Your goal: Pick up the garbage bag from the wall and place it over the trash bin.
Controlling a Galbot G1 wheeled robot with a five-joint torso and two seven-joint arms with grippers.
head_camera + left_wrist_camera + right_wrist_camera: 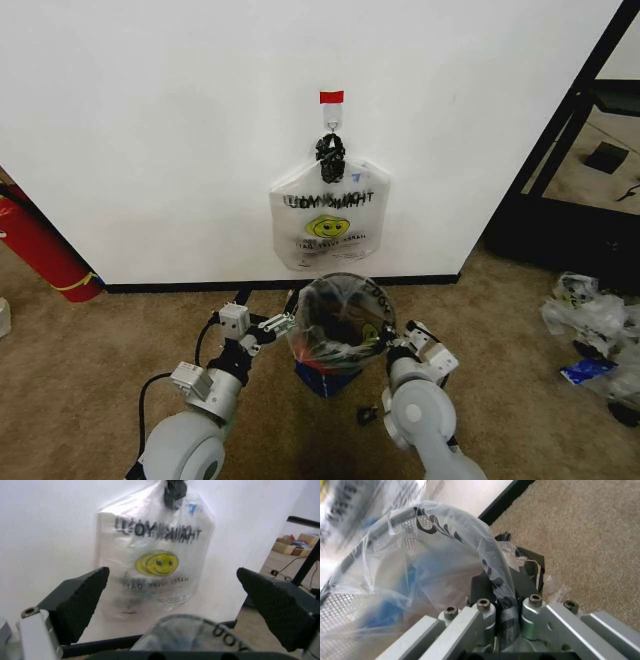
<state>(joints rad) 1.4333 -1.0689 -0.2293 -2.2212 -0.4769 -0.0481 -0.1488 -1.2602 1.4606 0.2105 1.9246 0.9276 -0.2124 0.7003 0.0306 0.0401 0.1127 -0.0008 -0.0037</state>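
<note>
Nearest to the robot, its two arms are reaching forward on either side of the trash bin (340, 325), which is standing on the brown carpet (90, 370) just in front of the wall (150, 130). The garbage bag (335, 315) is lying over the bin's rim, its clear plastic spreading across the black mesh, with a blue patch showing through inside.

The right gripper (395, 345) is sitting at the bin's right edge, and in the right wrist view its jaws are closing on a gathered fold of the garbage bag (497, 588) right at the rim. The left gripper (278, 322) is hanging beside the bin's left edge with its jaws standing wide apart and nothing between them; its dark pads (80, 600) are framing the bin's top from that side.

Beyond the bin, a white bag (328, 225) printed with a yellow smiley is hanging flat against the wall from a hook (331, 120) marked with red tape. A black baseboard (180, 287) is running along the foot of the wall. Far off to the left, a red fire extinguisher (40, 250) is leaning by the wall.
</note>
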